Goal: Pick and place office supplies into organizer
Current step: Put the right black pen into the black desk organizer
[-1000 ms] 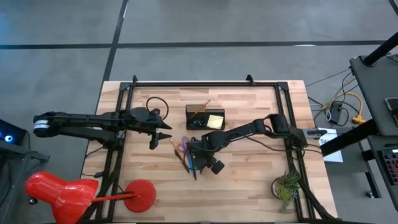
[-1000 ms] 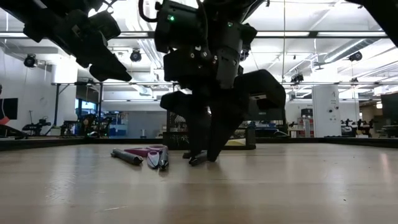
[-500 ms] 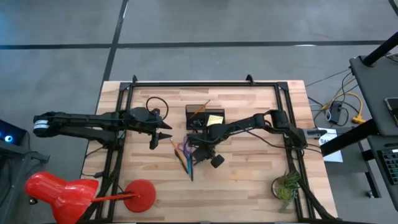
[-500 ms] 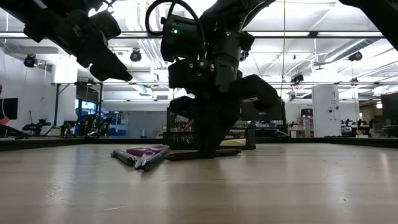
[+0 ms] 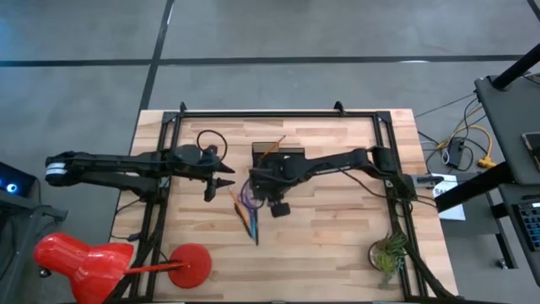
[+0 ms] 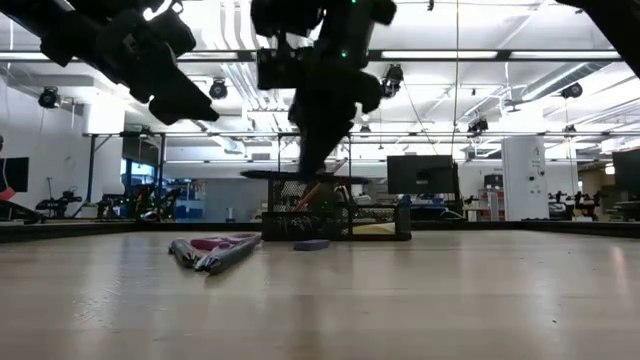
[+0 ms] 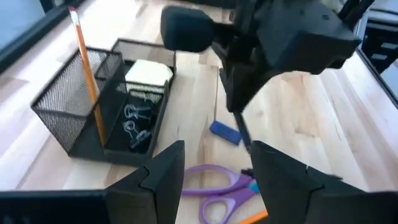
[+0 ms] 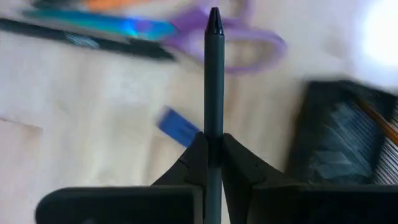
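While lifted, right gripper (image 8: 213, 155) pinches slim dark pen (image 8: 214, 74) | left gripper (image 7: 211, 174) spread | wire-mesh organizer (image 7: 93, 99)

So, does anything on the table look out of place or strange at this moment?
One thing stands out: a small blue piece lies alone on the wood between the organizer and the purple scissors, apart from the other supplies. The right claw grips a dark pen above it.

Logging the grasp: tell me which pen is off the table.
The dark pen, pinched between the right gripper's fingers above the table. Another dark pen lies flat beside the scissors.
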Robot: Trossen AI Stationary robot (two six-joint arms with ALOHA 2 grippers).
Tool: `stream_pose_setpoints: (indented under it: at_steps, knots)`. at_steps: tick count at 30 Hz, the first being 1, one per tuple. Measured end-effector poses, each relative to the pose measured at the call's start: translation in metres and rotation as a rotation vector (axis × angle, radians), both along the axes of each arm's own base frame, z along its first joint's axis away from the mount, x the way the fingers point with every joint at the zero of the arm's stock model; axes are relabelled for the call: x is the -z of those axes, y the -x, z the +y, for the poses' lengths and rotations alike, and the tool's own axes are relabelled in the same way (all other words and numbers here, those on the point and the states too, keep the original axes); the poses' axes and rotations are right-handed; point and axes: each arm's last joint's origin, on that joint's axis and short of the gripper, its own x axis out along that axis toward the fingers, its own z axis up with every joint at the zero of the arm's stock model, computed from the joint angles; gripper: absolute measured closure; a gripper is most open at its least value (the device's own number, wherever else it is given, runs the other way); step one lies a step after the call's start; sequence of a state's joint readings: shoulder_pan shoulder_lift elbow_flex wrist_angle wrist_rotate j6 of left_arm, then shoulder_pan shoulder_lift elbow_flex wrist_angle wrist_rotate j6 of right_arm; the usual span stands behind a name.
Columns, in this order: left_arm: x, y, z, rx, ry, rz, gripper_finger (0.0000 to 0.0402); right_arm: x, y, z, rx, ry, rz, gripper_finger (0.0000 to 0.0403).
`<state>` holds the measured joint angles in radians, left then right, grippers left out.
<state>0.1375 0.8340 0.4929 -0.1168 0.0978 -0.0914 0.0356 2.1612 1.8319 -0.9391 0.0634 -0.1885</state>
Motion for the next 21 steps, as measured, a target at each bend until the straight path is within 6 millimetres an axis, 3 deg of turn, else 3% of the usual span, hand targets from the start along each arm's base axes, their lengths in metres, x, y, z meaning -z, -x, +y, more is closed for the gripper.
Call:
stream_pose_setpoints:
  at_steps: [10, 15, 21]
  knots:
    - [-0.004, 0.004, 0.0, -0.002, -0.003, -0.023, 0.0231, -0.027, 0.03, -0.049, 0.061, 0.613, 0.349, 0.039]
    - [-0.005, 0.004, 0.0, -0.005, 0.0, -0.027, 0.0231, -0.035, 0.027, -0.073, -0.021, 0.846, 0.411, 0.039]
    - [-0.005, 0.005, -0.001, -0.006, 0.002, -0.027, 0.0231, -0.031, 0.013, -0.082, -0.233, 0.97, 0.467, 0.039]
